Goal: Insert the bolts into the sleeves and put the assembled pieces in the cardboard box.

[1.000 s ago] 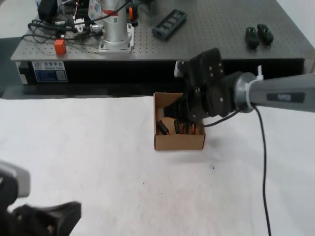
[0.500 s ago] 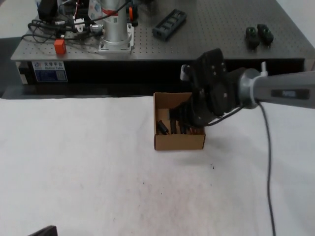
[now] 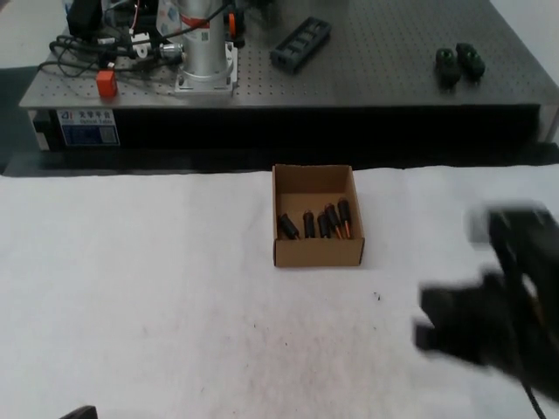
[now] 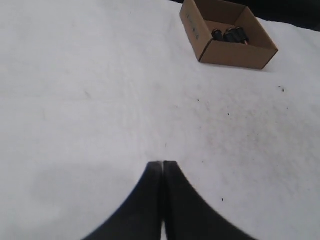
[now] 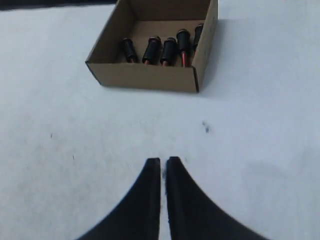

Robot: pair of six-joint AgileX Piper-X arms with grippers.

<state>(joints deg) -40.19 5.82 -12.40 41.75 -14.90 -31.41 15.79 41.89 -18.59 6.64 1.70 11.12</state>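
Note:
The cardboard box stands open on the white cloth in the middle, with several black-and-orange assembled pieces lying inside. The right wrist view looks at the box and the pieces from nearby, over my right gripper, which is shut and empty above the cloth. That arm is a dark blur at the near right in the high view. My left gripper is shut and empty over bare cloth, with the box far off.
A perforated metal bench rises behind the cloth, carrying a silver post, cables, an orange block, a black tray and two small black parts. A few dark specks dot the cloth.
The right arm has pulled out of the box and swung back to the near right. The box's pieces are now uncovered. The left arm has drawn away at the lower left corner.

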